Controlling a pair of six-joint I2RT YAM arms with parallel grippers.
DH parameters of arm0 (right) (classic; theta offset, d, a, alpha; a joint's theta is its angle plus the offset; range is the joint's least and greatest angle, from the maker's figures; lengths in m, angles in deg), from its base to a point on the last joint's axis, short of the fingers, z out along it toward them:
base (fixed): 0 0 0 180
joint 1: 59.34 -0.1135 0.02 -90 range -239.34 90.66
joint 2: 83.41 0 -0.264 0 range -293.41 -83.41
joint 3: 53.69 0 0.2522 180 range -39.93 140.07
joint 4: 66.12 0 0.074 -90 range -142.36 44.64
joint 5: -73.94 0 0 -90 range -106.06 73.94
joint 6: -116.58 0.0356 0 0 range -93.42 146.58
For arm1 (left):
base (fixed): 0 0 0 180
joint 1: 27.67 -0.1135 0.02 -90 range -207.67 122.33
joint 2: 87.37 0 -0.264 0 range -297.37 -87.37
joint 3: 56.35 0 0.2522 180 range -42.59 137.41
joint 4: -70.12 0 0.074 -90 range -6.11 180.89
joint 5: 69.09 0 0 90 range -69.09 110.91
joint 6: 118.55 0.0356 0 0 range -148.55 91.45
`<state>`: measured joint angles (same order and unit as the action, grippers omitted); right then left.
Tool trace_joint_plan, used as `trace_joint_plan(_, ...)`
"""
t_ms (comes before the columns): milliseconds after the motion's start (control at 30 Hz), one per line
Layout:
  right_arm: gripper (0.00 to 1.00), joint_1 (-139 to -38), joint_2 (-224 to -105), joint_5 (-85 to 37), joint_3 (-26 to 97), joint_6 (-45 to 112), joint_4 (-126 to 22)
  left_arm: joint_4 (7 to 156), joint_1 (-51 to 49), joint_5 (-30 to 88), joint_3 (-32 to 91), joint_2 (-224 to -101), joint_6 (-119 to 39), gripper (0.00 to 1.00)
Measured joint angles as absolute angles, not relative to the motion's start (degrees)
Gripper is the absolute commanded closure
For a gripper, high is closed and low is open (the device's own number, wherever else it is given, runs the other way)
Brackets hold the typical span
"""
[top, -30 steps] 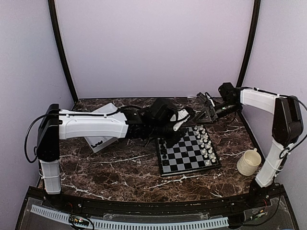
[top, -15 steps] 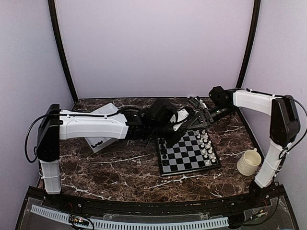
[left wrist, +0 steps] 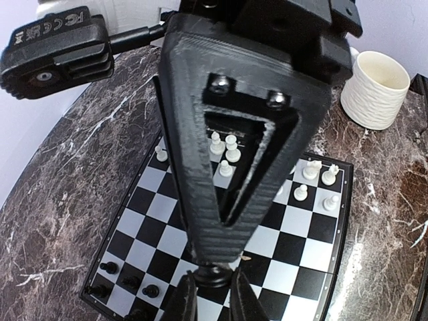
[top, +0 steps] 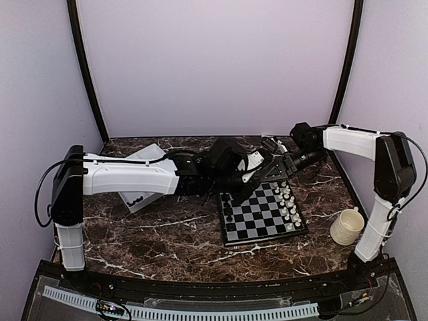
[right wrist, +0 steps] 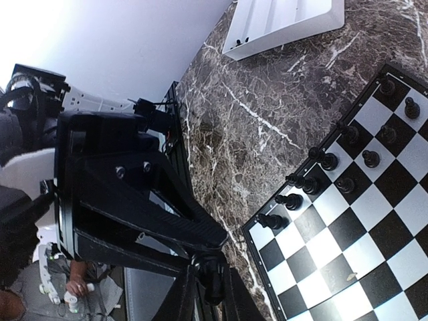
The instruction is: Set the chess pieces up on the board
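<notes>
Both grippers meet above the far edge of the board (top: 262, 212). In the left wrist view my left gripper (left wrist: 212, 294) is shut on a black chess piece (left wrist: 212, 275), and a finger of the right gripper (left wrist: 234, 134) reaches down onto the same piece. From the right wrist, my right gripper (right wrist: 208, 294) has its fingers closed round that black chess piece (right wrist: 214, 277), with the left gripper's finger (right wrist: 147, 227) on it from the other side. Several black pieces (right wrist: 289, 199) stand along one side of the board (right wrist: 348, 227); white ones (left wrist: 309, 172) line the opposite side.
A white two-compartment tray (top: 137, 194) lies on the marble table left of the board, partly under the left arm. A cream ribbed cup (top: 347, 226) stands right of the board, near the right arm's base.
The right gripper has moved left to the left gripper and closed its wide-open jaws on the black piece that the left gripper holds. The left arm has stayed put.
</notes>
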<state>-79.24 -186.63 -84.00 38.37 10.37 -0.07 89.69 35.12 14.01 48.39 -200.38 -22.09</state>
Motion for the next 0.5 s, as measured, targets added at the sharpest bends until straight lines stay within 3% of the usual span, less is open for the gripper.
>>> trace_joint_plan(200, 1.0, -79.37, -187.57, -83.89, 40.3, 8.69, 1.57, 89.51, 35.07, 13.25, 48.22, -200.38, -21.59, 0.57)
trace_joint_plan(300, 1.0, -79.51, -188.05, -81.68, 44.12, 6.96, 3.03, 89.84, 34.66, 12.44, 47.76, -200.14, -21.26, 0.51)
trace_joint_plan(500, 1.0, -80.66, -188.6, -70.51, 52.4, 6.72, 1.74, 91.61, 30.13, 13.18, 38.21, -191.44, -22.18, 0.48)
